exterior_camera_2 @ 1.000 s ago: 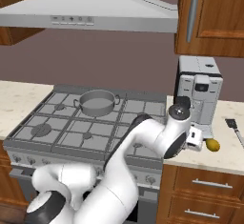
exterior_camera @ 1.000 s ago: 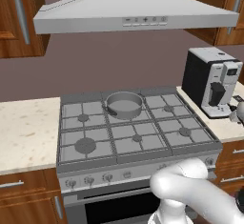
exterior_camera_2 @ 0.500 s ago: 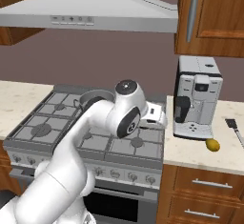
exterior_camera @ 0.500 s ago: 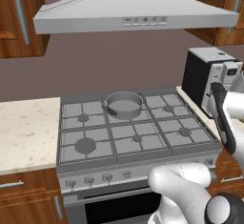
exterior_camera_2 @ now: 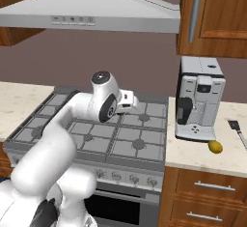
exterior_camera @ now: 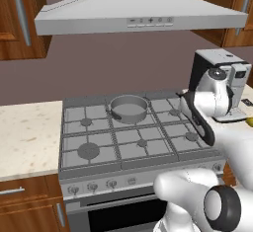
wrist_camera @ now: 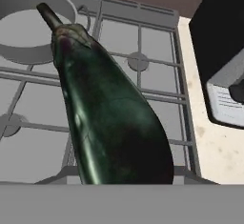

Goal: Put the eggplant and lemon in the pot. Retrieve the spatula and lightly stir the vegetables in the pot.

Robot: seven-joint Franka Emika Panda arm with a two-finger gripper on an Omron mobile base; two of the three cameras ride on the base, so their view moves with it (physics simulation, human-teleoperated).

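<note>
The dark, glossy eggplant hangs in my gripper, which is shut on it above the stove's right burners. Its stem end points at the pot. That grey, shallow pot sits on the back middle burner with nothing in it, a little left of the eggplant. My fingertips show as a grey band across the eggplant's lower end in the hand view. The yellow lemon lies on the right counter in front of the coffee machine. The spatula lies further right on that counter. My arm hides the pot in the right base view.
A black and white coffee machine stands on the right counter, close to my hand. A range hood hangs over the stove. A light counter lies to the stove's left.
My arm has swung left from the counter by the coffee machine to above the stove's right burners, carrying the eggplant. The pot, lemon and spatula have not moved.
</note>
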